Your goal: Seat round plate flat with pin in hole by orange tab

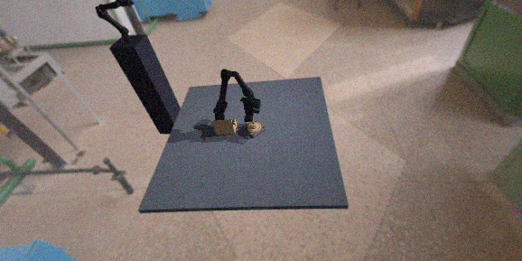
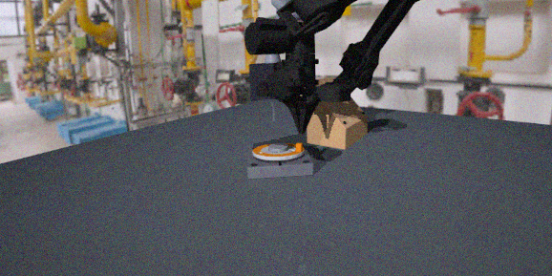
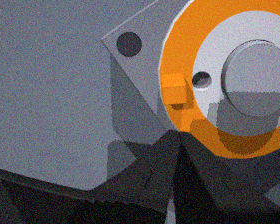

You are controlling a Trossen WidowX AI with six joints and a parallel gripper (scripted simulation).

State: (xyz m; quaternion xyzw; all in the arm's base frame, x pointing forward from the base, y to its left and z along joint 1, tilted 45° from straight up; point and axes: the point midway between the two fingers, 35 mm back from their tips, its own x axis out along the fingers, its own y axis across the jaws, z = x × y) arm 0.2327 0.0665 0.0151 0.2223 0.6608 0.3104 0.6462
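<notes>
The round plate (image 1: 259,124) (image 2: 279,158) (image 3: 181,50), white with an orange ring, sits around the grey post (image 2: 277,148) (image 3: 258,70) on the square grey base (image 2: 282,171) (image 3: 143,75). Its orange tab (image 2: 299,147) (image 3: 174,89) is on the robot's side. The hole (image 3: 202,80) beside the tab looks dark with a lighter patch; I cannot tell whether the pin is in it. Any tilt is too small to judge. My gripper (image 1: 248,121) (image 2: 302,133) (image 3: 176,140) is shut and empty, its tips pointing down just above the plate's edge near the tab, apparently not touching.
A wooden block (image 1: 224,127) (image 2: 329,138) with a slanted face stands between the arm's base and the plate. A dark pedestal (image 1: 149,84) carrying another arm stands beyond the edge of the dark table (image 1: 253,174) (image 2: 191,213). The gripper's shadow falls on the plate.
</notes>
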